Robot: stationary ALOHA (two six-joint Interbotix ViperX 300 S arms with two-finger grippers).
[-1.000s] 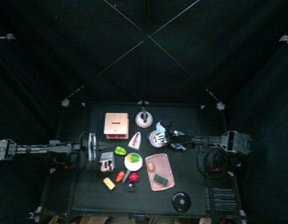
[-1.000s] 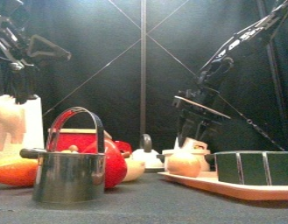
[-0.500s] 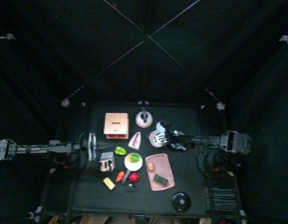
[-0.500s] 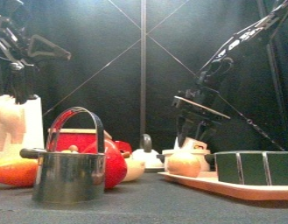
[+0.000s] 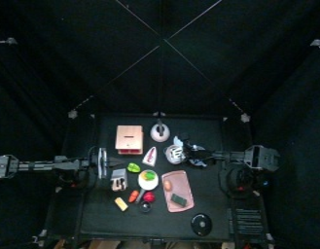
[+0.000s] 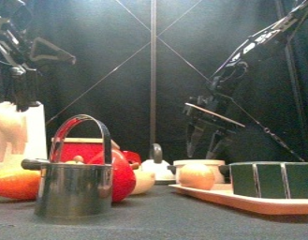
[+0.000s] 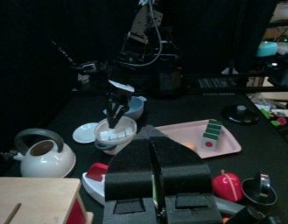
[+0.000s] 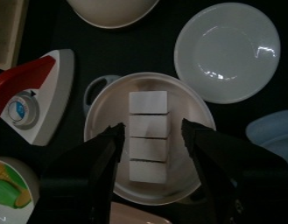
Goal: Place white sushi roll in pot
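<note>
A small white piece scored into squares, which I take for the white sushi roll (image 8: 150, 140), lies in a white bowl (image 8: 105, 105). My right gripper (image 8: 154, 131) hangs open straight above it, one jaw on each side, touching nothing. It also shows in the top view (image 5: 179, 153) and in the front view (image 6: 200, 150). The metal pot (image 6: 71, 190) with a hoop handle stands at the front left, also in the top view (image 5: 120, 178). My left gripper (image 7: 154, 171) is shut and empty at the table's left (image 5: 106, 160).
A pink board (image 5: 171, 187) carries a dark green piece (image 6: 275, 178). A white kettle (image 7: 41, 157), a red box (image 5: 128, 138), a white plate (image 8: 228, 52) and small toy foods (image 6: 19, 183) crowd the table.
My right gripper has opened a little above the white bowl. The left arm has not moved.
</note>
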